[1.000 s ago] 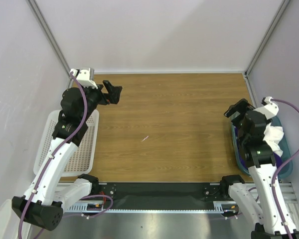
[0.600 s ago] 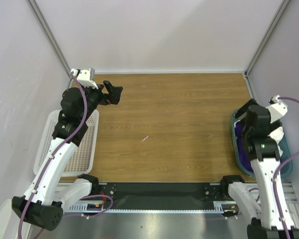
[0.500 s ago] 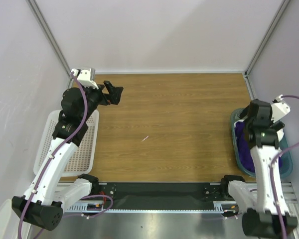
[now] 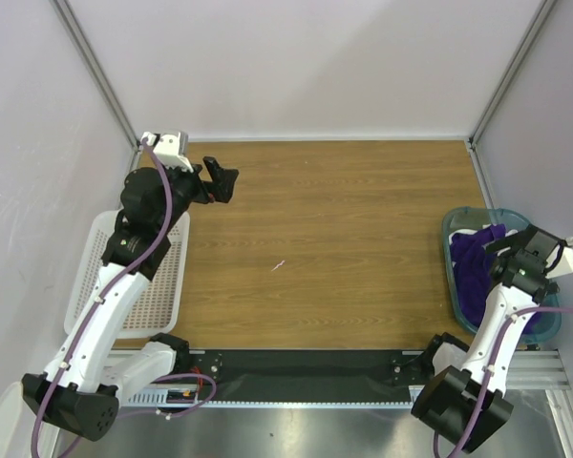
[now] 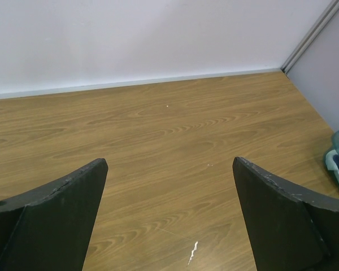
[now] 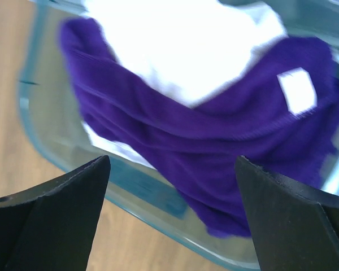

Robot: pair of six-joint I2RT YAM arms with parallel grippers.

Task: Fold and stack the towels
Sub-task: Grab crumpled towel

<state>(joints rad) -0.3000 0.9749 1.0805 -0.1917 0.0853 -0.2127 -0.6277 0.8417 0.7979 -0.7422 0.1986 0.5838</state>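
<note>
Basket [image 4: 138, 286] at 9 o'clock, on the table [image 4: 344, 239]. Left gripper [image 5: 169, 162] at 10 o'clock, jaws spread, empty. Bin [image 4: 448, 262] at 4 o'clock holds purple towel [image 6: 214, 135] heaped with white towel [image 6: 181, 51]. Right gripper [image 6: 169, 162] hangs above it, jaws spread, empty. View is blurry; the white patch [image 6: 297, 90] is probably a tag.

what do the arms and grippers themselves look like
The left arm and right arm share one look: white links, black joints, a purple cable running alongside. The left gripper and right gripper each have two broad, flat, matte black fingers narrowing to blunt tips.
</note>
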